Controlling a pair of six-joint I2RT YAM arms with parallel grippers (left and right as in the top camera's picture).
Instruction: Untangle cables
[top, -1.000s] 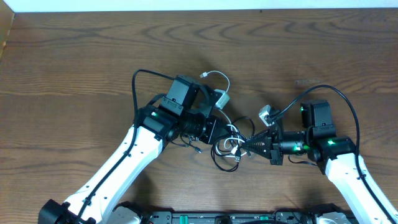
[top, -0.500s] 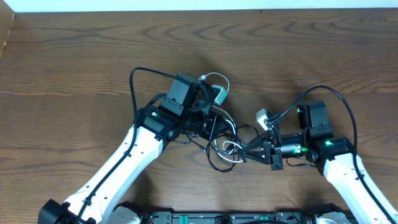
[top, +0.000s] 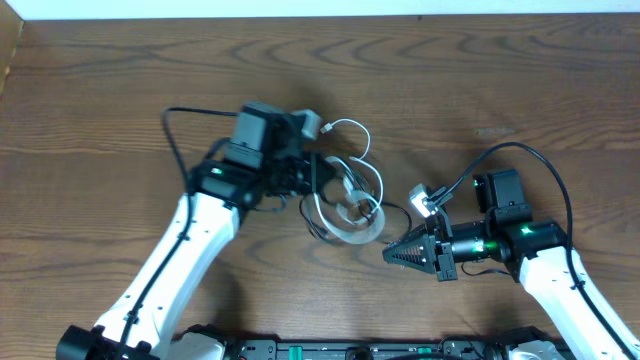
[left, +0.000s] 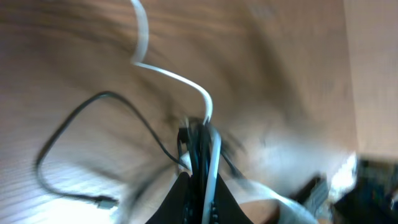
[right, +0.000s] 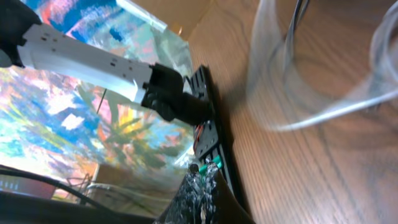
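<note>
Two arms work over the table (top: 520, 80). The cables (top: 348, 235) lie tangled near its centre: at least two white and one black, exact count unclear. The left gripper (top: 318, 185) is clamped on several strands together. The right gripper (top: 388, 256), near the front edge, is closed to a point and seemingly empty. Pulling the whole bunch could tighten the knots.

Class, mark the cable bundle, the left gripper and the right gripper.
cable bundle (top: 345, 233), overhead view, white loop's lower curve
left gripper (left: 200, 182), left wrist view, tips pinching cables
right gripper (top: 388, 255), overhead view, closed tips
</note>
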